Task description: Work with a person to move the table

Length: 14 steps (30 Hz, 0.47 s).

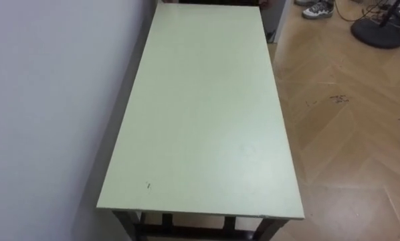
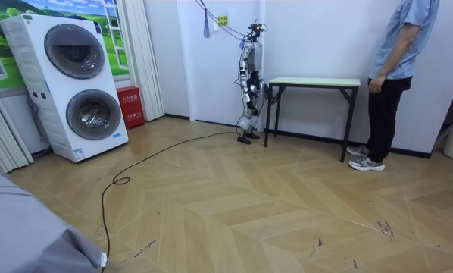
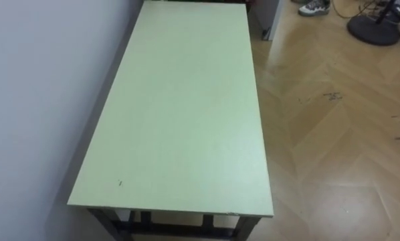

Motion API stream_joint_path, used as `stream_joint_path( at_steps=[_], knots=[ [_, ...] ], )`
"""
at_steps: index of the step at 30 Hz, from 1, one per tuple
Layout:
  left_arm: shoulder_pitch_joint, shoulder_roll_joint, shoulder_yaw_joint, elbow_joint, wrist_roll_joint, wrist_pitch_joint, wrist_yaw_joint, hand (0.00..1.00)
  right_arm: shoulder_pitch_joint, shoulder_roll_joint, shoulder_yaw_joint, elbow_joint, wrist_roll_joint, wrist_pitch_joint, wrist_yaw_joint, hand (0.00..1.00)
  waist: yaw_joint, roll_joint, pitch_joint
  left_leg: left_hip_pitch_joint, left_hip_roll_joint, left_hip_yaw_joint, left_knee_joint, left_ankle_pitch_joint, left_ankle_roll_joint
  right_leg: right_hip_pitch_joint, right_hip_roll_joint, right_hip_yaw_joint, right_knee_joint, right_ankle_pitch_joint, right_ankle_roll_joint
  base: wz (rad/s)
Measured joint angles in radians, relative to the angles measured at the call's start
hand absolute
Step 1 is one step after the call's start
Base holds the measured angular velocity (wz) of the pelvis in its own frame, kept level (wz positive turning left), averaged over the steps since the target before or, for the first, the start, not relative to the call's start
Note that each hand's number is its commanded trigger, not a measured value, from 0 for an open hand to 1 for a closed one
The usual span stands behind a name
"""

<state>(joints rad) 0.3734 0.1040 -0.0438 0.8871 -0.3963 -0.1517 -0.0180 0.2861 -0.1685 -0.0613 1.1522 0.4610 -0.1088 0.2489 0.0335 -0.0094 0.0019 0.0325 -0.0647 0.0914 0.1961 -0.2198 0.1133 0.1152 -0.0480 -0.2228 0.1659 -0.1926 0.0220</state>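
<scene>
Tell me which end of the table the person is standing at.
The end at the room view's right: the person stands just beyond it. The robot stands at the opposite end of the table.

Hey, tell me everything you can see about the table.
The table has a pale green, smooth rectangular top with a small dark speck near the robot's end, on a dark frame and legs. It stands level on the wooden floor, one long side against the white wall. The robot stands at one short end, a person at the other.

Table (image 1: 207, 114) top smooth, faintly glossy — floor (image 1: 347, 120) wood parquet.
</scene>
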Motion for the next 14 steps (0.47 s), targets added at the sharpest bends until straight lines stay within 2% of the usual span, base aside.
stream_joint_path(
  at_steps=[4,7,14],
  knots=[
    [-0.036,-0.03,0.084,0.072,0.097,0.01,0.036,0.0,-0.015,0.013,-0.019,0.038,-0.013,0.002,-0.041,0.0,-0.001,-0.001,-0.0005,0.02,-0.002,0.0,-0.012,0.0,0.0,0.021,0.001,0.0,-0.016,0.0,0.0,0.0],
    [-0.044,-0.04,0.111,0.077,0.157,0.025,0.072,0.0,-0.033,0.014,-0.02,0.048,-0.044,0.017,-0.071,0.0,-0.001,-0.007,-0.0009,0.02,-0.001,-0.001,-0.014,0.001,-0.002,0.021,0.003,-0.003,-0.016,0.0,0.0,0.0],
    [-0.06,-0.051,0.122,0.075,0.234,0.053,0.139,0.0,-0.062,0.017,-0.019,0.05,-0.096,0.059,-0.105,0.0,0.001,-0.015,-0.0004,0.027,0.0,-0.004,-0.015,0.003,-0.005,0.02,0.004,-0.001,-0.016,0.0,0.0,0.0]
  ],
)
